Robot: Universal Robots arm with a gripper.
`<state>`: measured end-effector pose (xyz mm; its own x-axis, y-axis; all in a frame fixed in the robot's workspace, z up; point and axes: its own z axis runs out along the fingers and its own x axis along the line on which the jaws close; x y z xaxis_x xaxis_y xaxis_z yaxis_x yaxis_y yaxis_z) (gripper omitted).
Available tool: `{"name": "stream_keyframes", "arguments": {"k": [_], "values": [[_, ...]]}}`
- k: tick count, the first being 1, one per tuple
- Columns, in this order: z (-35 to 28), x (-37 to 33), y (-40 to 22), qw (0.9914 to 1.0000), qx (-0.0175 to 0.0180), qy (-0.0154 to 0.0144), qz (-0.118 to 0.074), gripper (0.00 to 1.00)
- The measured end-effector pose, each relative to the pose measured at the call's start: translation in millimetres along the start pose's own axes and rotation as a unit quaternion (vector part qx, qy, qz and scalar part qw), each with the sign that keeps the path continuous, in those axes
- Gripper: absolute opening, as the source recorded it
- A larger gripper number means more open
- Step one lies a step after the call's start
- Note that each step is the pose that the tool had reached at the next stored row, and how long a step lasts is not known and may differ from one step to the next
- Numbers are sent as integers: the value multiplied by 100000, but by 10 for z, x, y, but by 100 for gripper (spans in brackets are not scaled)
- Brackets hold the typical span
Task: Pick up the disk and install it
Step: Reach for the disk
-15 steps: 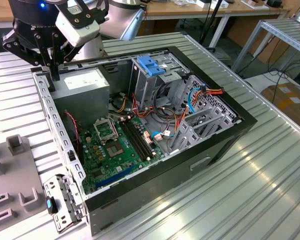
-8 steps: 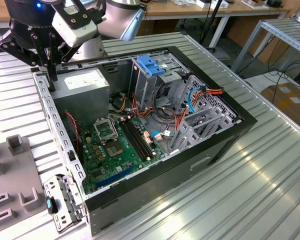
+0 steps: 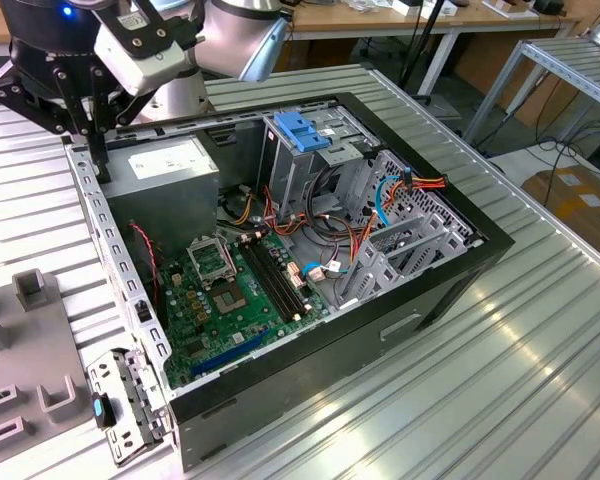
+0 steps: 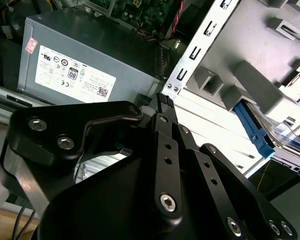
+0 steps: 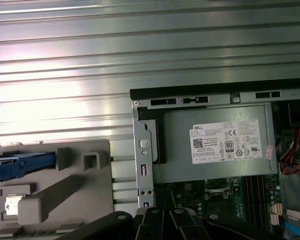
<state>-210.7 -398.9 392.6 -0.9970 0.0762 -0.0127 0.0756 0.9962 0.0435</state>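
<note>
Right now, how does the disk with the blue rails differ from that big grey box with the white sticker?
The disk is smaller and has blue side rails; the grey box is far bigger, bare metal with a white sticker. The disk sits in a grey holder outside the computer case; the grey box is fixed inside it, in a corner. Both are rectangular.

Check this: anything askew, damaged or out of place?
Nothing stands out. The disk sits in the grey holder beside the open case, not yet picked. The gripper hangs over the case's edge by the power supply. Cables lie loose inside, none visibly damaged.
</note>
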Motion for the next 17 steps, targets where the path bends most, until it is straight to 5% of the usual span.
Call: {"name": "stream_keyframes", "arguments": {"k": [17], "values": [[0, 130, -10, 100000, -1, 28, 5, 11]]}}
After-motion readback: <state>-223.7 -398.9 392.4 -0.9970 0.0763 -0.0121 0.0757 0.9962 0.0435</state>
